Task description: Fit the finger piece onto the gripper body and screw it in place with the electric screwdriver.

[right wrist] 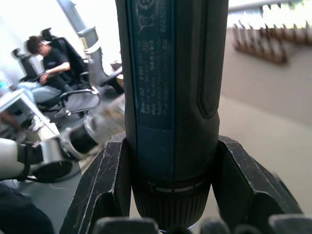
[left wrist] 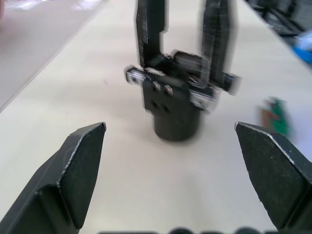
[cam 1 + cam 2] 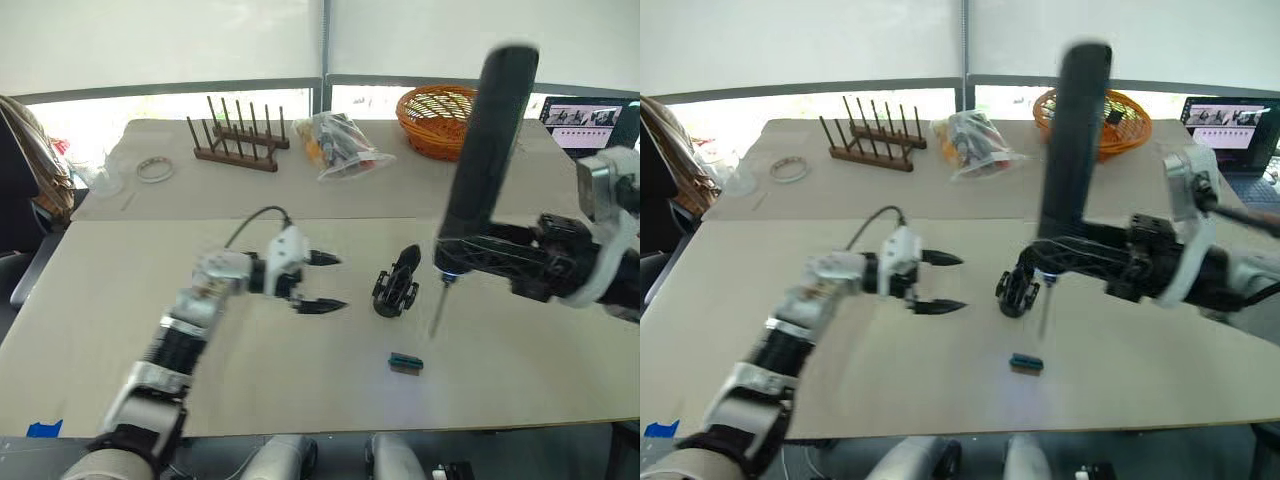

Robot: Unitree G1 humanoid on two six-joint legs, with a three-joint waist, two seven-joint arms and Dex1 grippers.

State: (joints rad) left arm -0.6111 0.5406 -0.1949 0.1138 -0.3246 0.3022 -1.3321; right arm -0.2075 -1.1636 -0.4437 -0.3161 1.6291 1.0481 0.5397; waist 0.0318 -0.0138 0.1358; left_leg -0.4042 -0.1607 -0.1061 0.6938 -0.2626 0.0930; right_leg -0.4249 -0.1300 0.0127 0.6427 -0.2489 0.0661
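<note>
We hold the electric screwdriver point(image 3: 487, 150) upright in our right gripper point(image 3: 470, 252), jaws clamped on its lower barrel, with the thin bit pointing down well above the table point(image 3: 120, 290) beside the gripper body point(image 3: 397, 283). The gripper body stands on the table between our two arms, two black fingers rising from it. Our left gripper point(image 3: 322, 282) hovers near it, jaws wide apart and holding nothing. A small green part point(image 3: 405, 363) lies close by.

The left gripper point(image 3: 322, 283) hovers low over the table point(image 3: 120, 300), arm reaching forward, fingers spread wide. The right gripper point(image 3: 462, 252) reaches in from the right, clamped around the upright screwdriver point(image 3: 487, 150).
</note>
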